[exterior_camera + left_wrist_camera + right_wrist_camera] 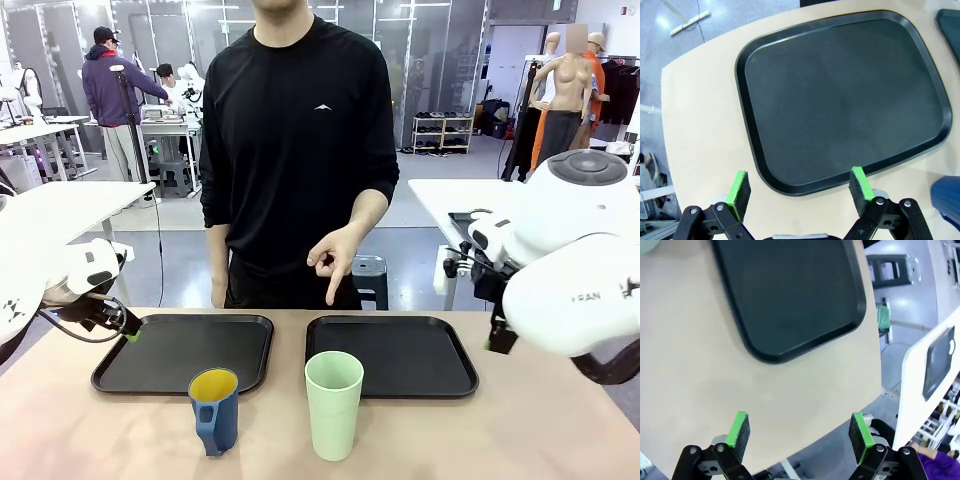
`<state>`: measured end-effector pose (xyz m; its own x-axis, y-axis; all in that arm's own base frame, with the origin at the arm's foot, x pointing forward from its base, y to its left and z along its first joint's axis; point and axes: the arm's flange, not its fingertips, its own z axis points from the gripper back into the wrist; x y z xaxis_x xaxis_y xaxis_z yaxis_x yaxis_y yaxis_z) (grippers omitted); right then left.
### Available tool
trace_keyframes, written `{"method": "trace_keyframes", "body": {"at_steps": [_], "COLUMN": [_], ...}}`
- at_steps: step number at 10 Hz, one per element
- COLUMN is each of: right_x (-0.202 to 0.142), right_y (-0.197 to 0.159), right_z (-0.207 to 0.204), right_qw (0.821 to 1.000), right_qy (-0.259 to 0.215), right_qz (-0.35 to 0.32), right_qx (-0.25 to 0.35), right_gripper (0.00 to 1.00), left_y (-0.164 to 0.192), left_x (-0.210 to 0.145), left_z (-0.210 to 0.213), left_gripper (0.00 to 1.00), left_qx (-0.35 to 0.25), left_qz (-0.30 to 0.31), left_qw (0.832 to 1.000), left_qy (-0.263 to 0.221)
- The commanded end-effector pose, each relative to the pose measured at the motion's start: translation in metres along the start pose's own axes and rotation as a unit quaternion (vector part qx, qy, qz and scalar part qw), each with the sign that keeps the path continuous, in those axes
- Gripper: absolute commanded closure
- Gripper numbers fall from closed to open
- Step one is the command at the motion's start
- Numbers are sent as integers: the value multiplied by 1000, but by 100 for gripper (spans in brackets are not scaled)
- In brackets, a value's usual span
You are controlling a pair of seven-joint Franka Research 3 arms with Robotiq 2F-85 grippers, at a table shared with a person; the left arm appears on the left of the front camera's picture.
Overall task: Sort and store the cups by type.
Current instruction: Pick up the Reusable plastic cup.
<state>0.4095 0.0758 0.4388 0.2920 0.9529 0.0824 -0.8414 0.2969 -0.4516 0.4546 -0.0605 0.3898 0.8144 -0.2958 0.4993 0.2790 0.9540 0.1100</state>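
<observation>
A tall mint-green tumbler (333, 403) stands on the table in front of the right black tray (392, 355). To its left, a shorter dark blue mug (214, 410) with a yellow inside and a handle stands in front of the left black tray (185, 352). My left gripper (128, 328) hovers at that tray's left edge. In the left wrist view the left gripper (799, 187) is open and empty above the tray (840, 95), and the mug (947, 197) shows at the right edge. My right gripper (497, 340) hangs beside the right tray. In the right wrist view the right gripper (799, 432) is open and empty.
A person in black stands at the far side, one hand (335, 262) pointing a finger down towards the right tray. Bare tabletop (500, 440) lies around the cups. In the right wrist view the table edge (850, 415) drops off to the floor.
</observation>
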Motion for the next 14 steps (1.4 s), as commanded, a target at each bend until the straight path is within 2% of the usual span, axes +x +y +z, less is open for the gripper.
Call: {"method": "trace_keyframes", "body": {"at_steps": [1, 3, 4, 5, 8, 9, 11, 12, 14], "right_x": [-33, -36, -38, -23, -24, -32, -55, -62, -69], "right_y": [11, 8, 8, -7, -6, -26, -26, -18, -1], "right_z": [15, 13, 11, 12, 13, -12, -44, -54, -71], "right_qw": [998, 997, 997, 998, 997, 995, 994, 991, 972], "right_qy": [2, 11, 11, 11, 14, 37, 1, -35, -161], "right_qz": [59, 81, 78, 67, 74, 78, 67, 71, 76], "right_qx": [2, 16, 22, 9, 13, 47, 88, 110, 152], "right_gripper": [0, 0, 0, 0, 0, 0, 0, 0, 0], "left_y": [1, 1, 1, 1, 1, 1, 1, 1, 1], "left_x": [0, 0, 0, 0, 0, 0, 0, 0, 0], "left_z": [0, 0, 0, 0, 0, 0, 0, 0, 0], "left_gripper": [0, 0, 0, 0, 0, 0, 0, 0, 0], "left_qx": [0, 0, 0, 0, 0, 0, 0, 0, 0], "left_qz": [0, 0, 0, 0, 0, 0, 0, 0, 0], "left_qw": [1000, 1000, 1000, 1000, 1000, 1000, 1000, 1000, 1000], "left_qy": [-1, -1, -1, -1, -1, -1, -1, -1, -1]}}
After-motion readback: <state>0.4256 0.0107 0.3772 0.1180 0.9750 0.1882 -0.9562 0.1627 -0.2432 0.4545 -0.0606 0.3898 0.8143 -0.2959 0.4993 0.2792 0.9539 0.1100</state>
